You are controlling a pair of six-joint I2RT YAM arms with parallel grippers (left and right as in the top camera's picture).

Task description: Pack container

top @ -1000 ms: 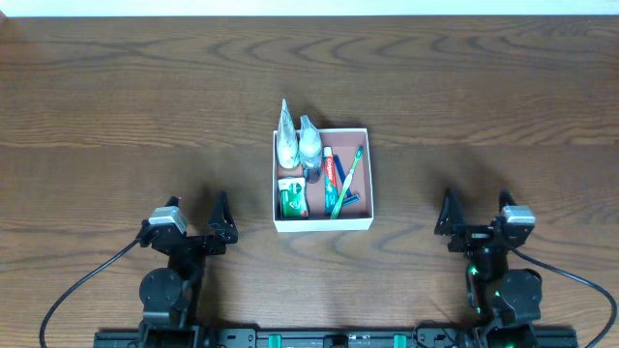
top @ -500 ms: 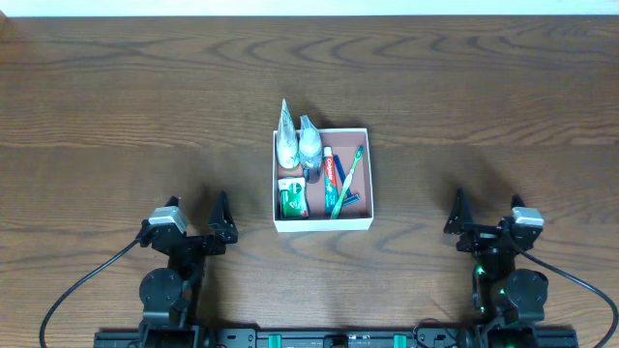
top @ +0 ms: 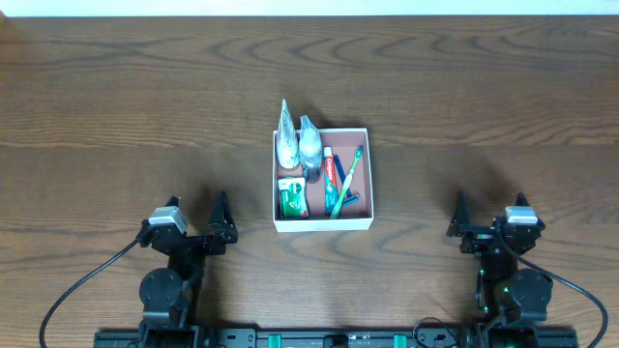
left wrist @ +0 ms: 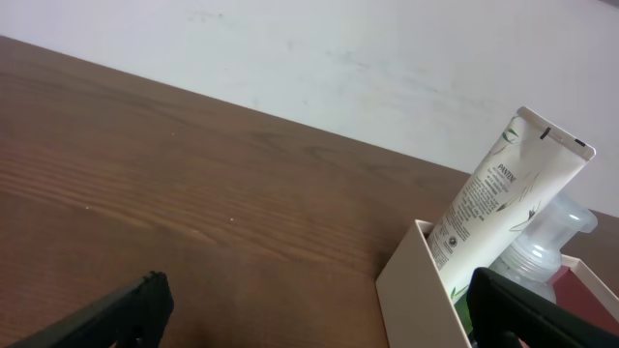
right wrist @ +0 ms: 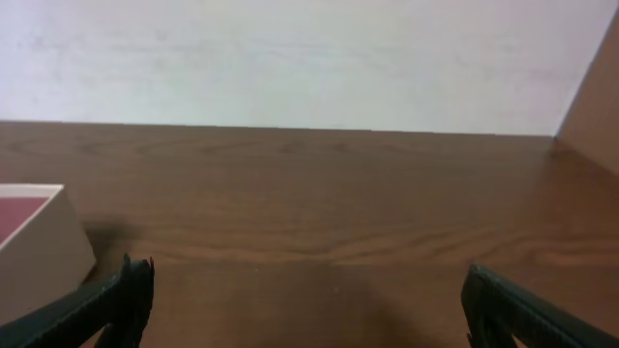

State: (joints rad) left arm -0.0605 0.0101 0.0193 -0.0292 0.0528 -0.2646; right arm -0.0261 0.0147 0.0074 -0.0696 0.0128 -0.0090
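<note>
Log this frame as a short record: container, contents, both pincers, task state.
container: white-walled, open top, mid-table
contents: white tube, clear bottle, toothpaste, green toothbrush, green packet
left pincer: open, empty, apart from container
right pincer: open, empty, apart from container
task state: looks packed

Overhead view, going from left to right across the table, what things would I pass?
left gripper → white tube → clear bottle → red-and-white toothpaste tube → green toothbrush → right gripper. The four middle items sit in the container.
</note>
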